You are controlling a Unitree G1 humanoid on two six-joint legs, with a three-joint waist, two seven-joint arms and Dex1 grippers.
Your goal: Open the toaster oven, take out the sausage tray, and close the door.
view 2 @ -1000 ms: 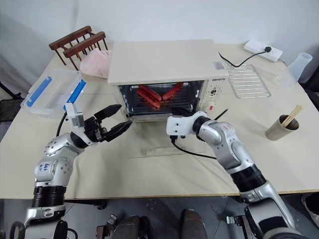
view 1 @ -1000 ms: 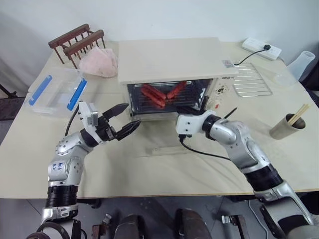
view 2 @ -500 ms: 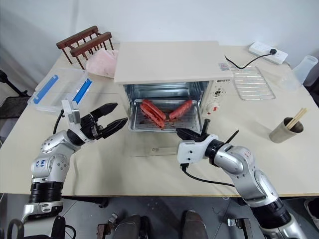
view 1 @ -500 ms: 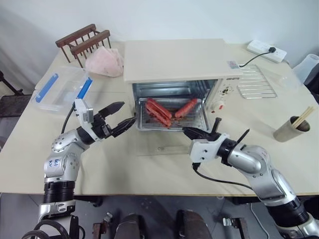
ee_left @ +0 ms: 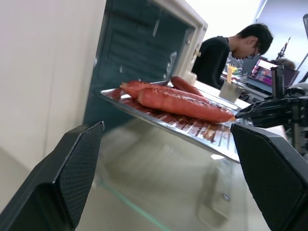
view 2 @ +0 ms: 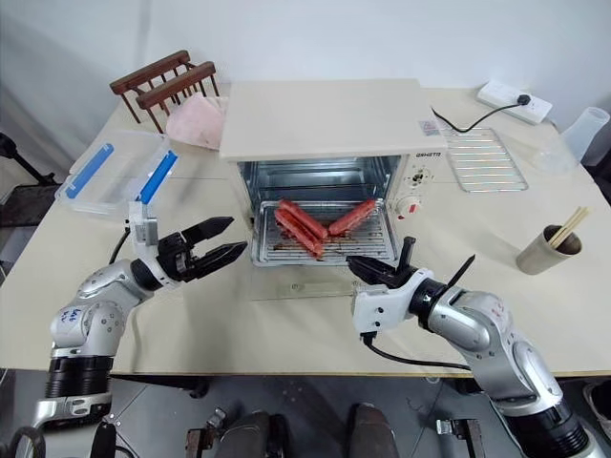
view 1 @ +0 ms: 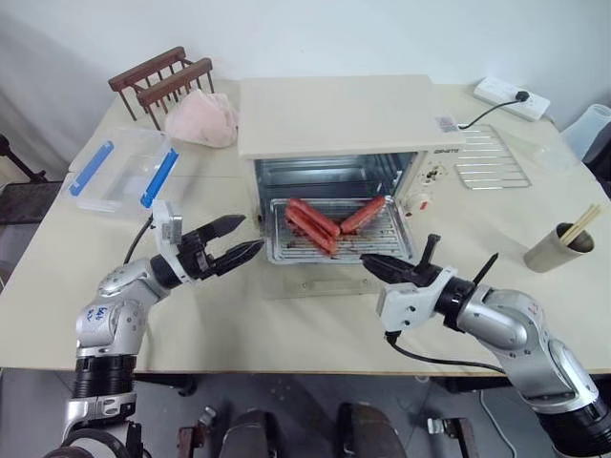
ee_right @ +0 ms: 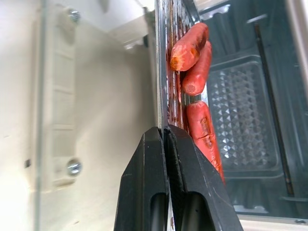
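The cream toaster oven [view 1: 344, 114] stands at the middle of the table. Its glass door [view 1: 315, 284] lies folded down flat in front of it. The shiny sausage tray [view 1: 391, 243] sticks most of the way out of the oven mouth, above the door, with three red sausages [view 1: 313, 218] on it. My right gripper [view 1: 368, 260] is shut on the tray's front rim [ee_right: 160, 96], toward its right side. My left gripper [view 1: 250, 233] hangs open just left of the tray, apart from it, fingers [ee_left: 72, 173] pointing toward it.
A clear box with blue clips [view 1: 119, 172], a pink cloth [view 1: 202, 119] and a wooden rack [view 1: 158, 76] stand at the far left. A bare wire rack [view 1: 492, 157], a power strip [view 1: 511, 95] and a cup with chopsticks [view 1: 558, 246] are on the right. A person [ee_left: 226, 53] sits beyond the table.
My right gripper has drawn back toward me from the oven mouth, and the tray has slid out with it over the door. The left gripper sank slightly and rolled.
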